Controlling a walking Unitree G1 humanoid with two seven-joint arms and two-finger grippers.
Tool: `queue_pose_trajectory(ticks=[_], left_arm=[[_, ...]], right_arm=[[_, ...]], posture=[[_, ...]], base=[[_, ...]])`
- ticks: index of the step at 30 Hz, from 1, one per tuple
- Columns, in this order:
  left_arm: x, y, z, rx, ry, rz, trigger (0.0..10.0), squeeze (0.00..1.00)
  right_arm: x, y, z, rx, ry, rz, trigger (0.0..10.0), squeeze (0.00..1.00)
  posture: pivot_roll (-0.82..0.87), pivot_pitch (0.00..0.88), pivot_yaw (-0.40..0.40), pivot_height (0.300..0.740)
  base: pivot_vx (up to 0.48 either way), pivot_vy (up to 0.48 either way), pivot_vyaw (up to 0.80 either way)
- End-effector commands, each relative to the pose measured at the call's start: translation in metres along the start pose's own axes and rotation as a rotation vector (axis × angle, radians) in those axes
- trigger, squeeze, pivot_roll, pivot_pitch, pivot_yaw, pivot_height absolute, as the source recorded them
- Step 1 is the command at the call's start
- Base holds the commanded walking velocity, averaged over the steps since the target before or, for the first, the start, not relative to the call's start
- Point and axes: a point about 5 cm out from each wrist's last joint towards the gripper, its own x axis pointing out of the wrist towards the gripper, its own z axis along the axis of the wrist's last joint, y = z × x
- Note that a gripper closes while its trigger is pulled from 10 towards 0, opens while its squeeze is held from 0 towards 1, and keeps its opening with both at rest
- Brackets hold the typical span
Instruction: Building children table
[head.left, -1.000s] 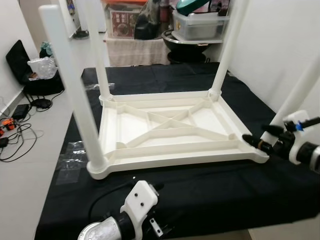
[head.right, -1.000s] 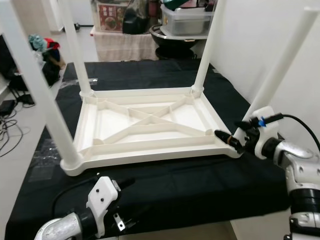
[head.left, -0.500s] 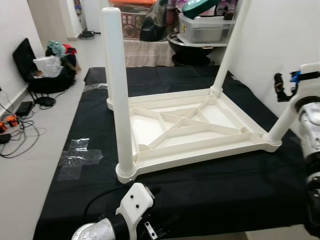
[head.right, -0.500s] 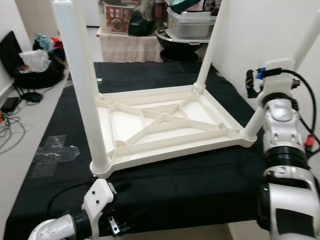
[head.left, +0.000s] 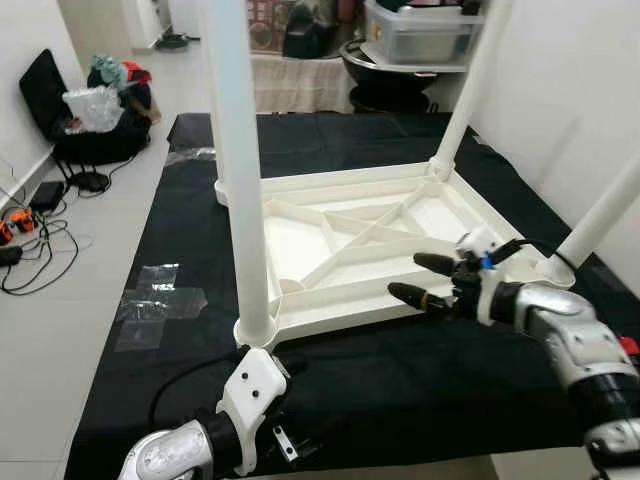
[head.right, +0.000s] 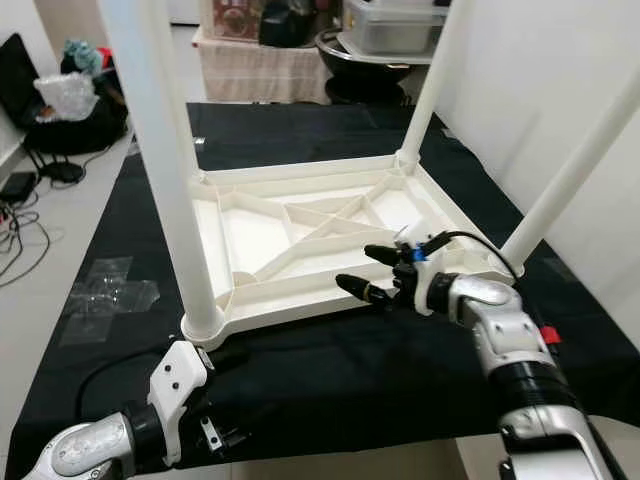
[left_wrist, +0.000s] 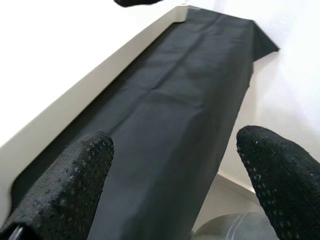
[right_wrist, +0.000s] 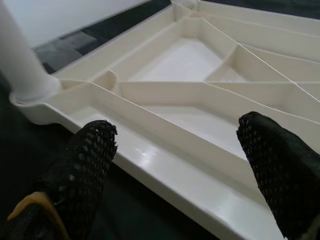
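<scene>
The cream plastic table top (head.left: 350, 240) lies upside down at the centre of the frame on a black cloth (head.left: 420, 370), ribbed underside up, with white legs standing from its corners: the near-left leg (head.left: 240, 180) crosses the left of centre, the far-right leg (head.left: 470, 90) rises at upper right, and the near-right leg (head.left: 610, 205) leans out of the right edge. The right gripper (head.left: 425, 280), just right of centre, hovers with its two black fingers spread wide above the near rim (right_wrist: 165, 165) of the top, holding nothing. The left gripper (left_wrist: 175, 170), at the lower left, rests low over the cloth near the front edge, its fingers likewise apart and empty. The step in hand appears to be moving the open right gripper leftward over the table top, towards the left legs. To do it well, the spread fingers should stay clear of the rim and the legs on the way; the near-right leg's socket (head.left: 553, 268) should be checked for full seating.
</scene>
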Motion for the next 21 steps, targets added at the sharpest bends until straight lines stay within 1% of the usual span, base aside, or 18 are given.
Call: queue_pose_trajectory(ticks=[1,3,4,5,6,7,8,9,11,12,13,14,15,17,20,21], left_arm=[[0.001,-0.004,-0.002,-0.016,0.011,-0.033,10.0,0.0],[0.0,-0.01,-0.006,-0.035,0.02,-0.051,10.0,0.0],[0.0,-0.01,-0.006,-0.035,0.02,-0.051,10.0,0.0],[0.0,-0.01,-0.007,-0.044,0.02,-0.048,10.0,0.0],[0.0,-0.01,-0.007,-0.044,0.02,-0.048,10.0,0.0],[0.0,-0.01,-0.007,-0.048,0.02,-0.046,10.0,0.0],[0.0,-0.01,-0.007,-0.05,0.018,-0.045,10.0,0.0],[0.0,-0.01,-0.007,-0.05,0.018,-0.045,10.0,0.0],[0.0,-0.011,-0.005,-0.051,0.012,-0.047,10.0,0.0],[0.0,-0.011,-0.005,-0.051,0.012,-0.047,10.0,0.0],[0.0,-0.011,-0.005,-0.051,0.01,-0.048,10.0,0.0],[0.001,-0.011,-0.004,-0.051,0.008,-0.049,10.0,0.0],[0.001,-0.01,-0.003,-0.05,0.002,-0.046,10.0,0.0],[0.001,-0.009,-0.002,-0.045,-0.002,-0.04,10.0,0.0],[0.001,-0.009,-0.002,-0.042,-0.002,-0.038,10.0,0.0],[0.001,-0.009,-0.002,-0.04,-0.003,-0.036,10.0,0.0]], right_arm=[[-0.002,0.005,0.003,0.037,-0.028,0.064,10.0,0.0],[-0.002,0.016,0.022,0.092,-0.144,0.185,10.0,0.0],[-0.002,0.016,0.022,0.092,-0.144,0.185,10.0,0.0],[0.002,0.026,0.03,0.086,-0.177,0.259,10.0,0.0],[0.002,0.026,0.03,0.086,-0.177,0.259,10.0,0.0],[0.009,0.037,0.037,0.066,-0.197,0.322,10.0,0.0],[0.016,0.044,0.042,0.037,-0.213,0.338,10.0,0.0],[0.016,0.044,0.042,0.037,-0.213,0.338,10.0,0.0],[0.043,0.052,0.059,-0.008,-0.257,0.261,10.0,0.0],[0.043,0.052,0.059,-0.008,-0.257,0.261,10.0,0.0],[0.05,0.054,0.066,-0.021,-0.276,0.235,10.0,0.0],[0.056,0.061,0.075,-0.035,-0.31,0.257,10.0,0.0],[0.059,0.069,0.085,-0.05,-0.338,0.306,10.0,0.0],[0.061,0.079,0.098,-0.074,-0.366,0.364,10.0,0.0],[0.062,0.081,0.101,-0.084,-0.373,0.37,10.0,0.0],[0.063,0.081,0.105,-0.083,-0.38,0.378,10.0,0.0]], posture=[[0.05,0.008,-0.089,0.74],[0.05,0.01,-0.084,0.74],[0.05,0.01,-0.084,0.74],[0.05,0.01,-0.087,0.74],[0.05,0.01,-0.087,0.74],[0.06,0.012,-0.087,0.74],[0.06,0.012,-0.087,0.74],[0.06,0.012,-0.087,0.74],[0.06,0.012,-0.085,0.74],[0.06,0.012,-0.085,0.74],[0.06,0.012,-0.085,0.74],[0.06,0.013,-0.084,0.74],[0.06,0.013,-0.086,0.74],[0.06,0.015,-0.086,0.74],[0.06,0.015,-0.086,0.74],[0.06,0.015,-0.09,0.74]], base=[[0.0,0.0,0.0],[0.0,0.0,0.0],[0.0,0.0,0.0],[0.0,0.0,0.0],[0.0,0.0,0.0],[0.0,0.0,0.0],[0.0,0.0,0.0],[0.0,0.0,0.0],[0.0,0.0,0.0],[0.0,0.0,0.0],[0.0,0.0,0.0],[0.0,0.0,0.0],[0.0,0.0,0.0],[0.0,0.0,0.0],[0.0,0.0,0.0],[0.0,0.0,0.0]])
